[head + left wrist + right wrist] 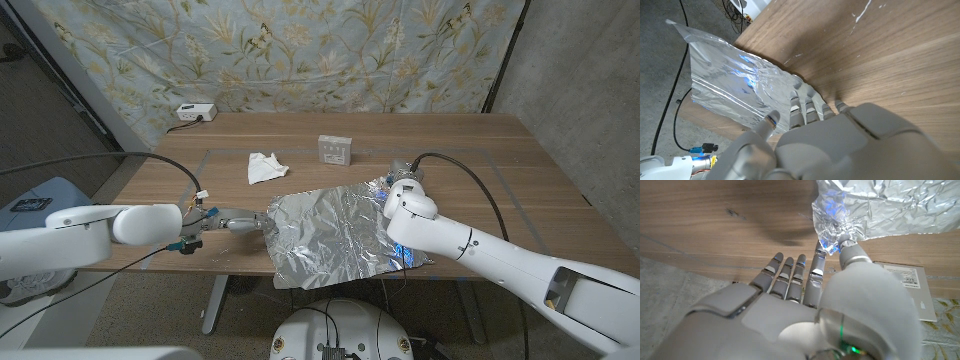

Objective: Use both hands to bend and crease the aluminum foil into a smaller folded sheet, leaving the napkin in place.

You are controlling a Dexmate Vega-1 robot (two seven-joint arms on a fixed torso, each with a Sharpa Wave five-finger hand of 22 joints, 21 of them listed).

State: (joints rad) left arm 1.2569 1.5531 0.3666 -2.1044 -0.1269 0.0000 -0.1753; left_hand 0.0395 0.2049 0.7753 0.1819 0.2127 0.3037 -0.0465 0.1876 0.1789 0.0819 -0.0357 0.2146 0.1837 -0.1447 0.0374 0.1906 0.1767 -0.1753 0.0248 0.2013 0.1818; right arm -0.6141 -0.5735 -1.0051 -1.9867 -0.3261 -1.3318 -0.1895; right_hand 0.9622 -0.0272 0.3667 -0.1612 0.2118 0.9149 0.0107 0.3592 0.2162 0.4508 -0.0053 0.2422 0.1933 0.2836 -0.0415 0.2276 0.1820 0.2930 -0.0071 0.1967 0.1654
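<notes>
While the foil is lying crinkled across the near middle of the table, with its near edge hanging over the table's front edge, both hands are working at its opposite sides. The right hand is pinching the foil's right corner between thumb and a finger, the metal bunching into a small crumpled peak there; its other fingers are reaching out straight. The left hand is resting its fingertips on the foil's left edge, fingers extended and holding nothing.

To my eye the step in hand is starting a fold. It would go best if the left hand is pressing down as an anchor while the right is lifting its corner up and over toward the left, keeping the edge taut so the crease runs straight and does not wrinkle further. Pulling too hard may tear it.

The foil is thin, shiny and already heavily creased, so it should keep any bend given. The napkin is sitting crumpled, white and soft, behind the foil and apart from it. A small flat grey-white box is standing upright further back.
</notes>
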